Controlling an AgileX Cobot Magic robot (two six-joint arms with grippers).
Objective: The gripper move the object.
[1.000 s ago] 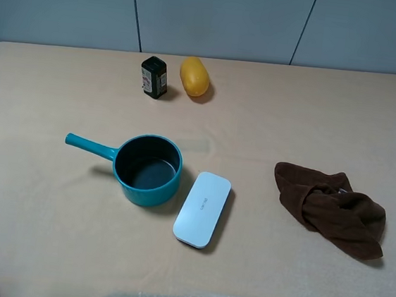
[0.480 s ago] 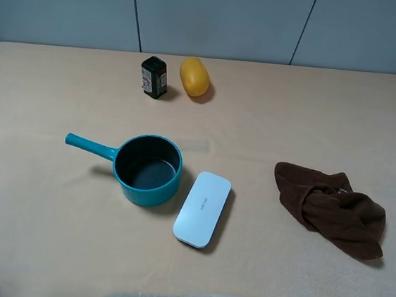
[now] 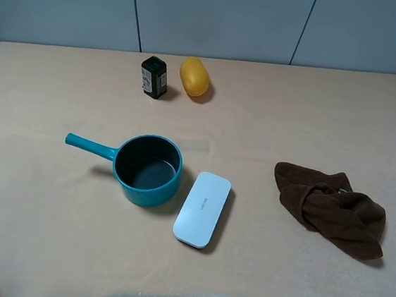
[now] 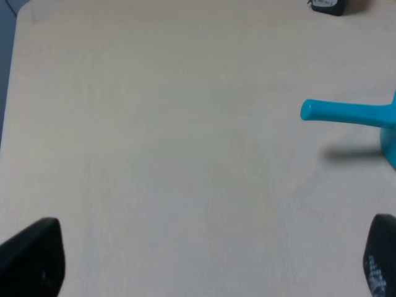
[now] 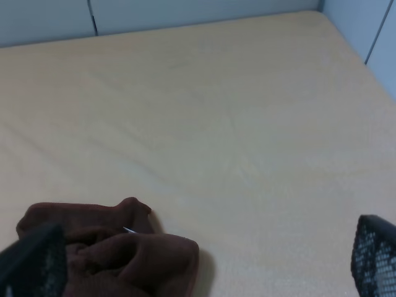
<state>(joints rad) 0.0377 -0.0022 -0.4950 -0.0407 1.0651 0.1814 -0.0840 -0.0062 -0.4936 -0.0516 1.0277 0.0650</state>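
risk: our left pincer (image 4: 204,260), prongs spread wide and empty, may nudge the small teal saucepan's (image 3: 147,169) straight handle (image 4: 346,113) | pan could knock the flat white rounded case (image 3: 202,208) beside it on the beige counter (image 3: 49,218) | right pincer (image 5: 198,260) also spread, empty.

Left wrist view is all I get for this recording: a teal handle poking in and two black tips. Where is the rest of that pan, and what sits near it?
Observer: The teal saucepan stands upright mid-table, dark inside, nothing visible in it; its handle points toward the left arm's side.
Operator: Anything touching it?
Observer: A flat white case lies beside it on the right-arm side, close; contact is unclear.
Operator: What is the right arm near?
Observer: Its wrist view shows a crumpled brown cloth just ahead of the right gripper, whose fingers are spread, holding nothing.
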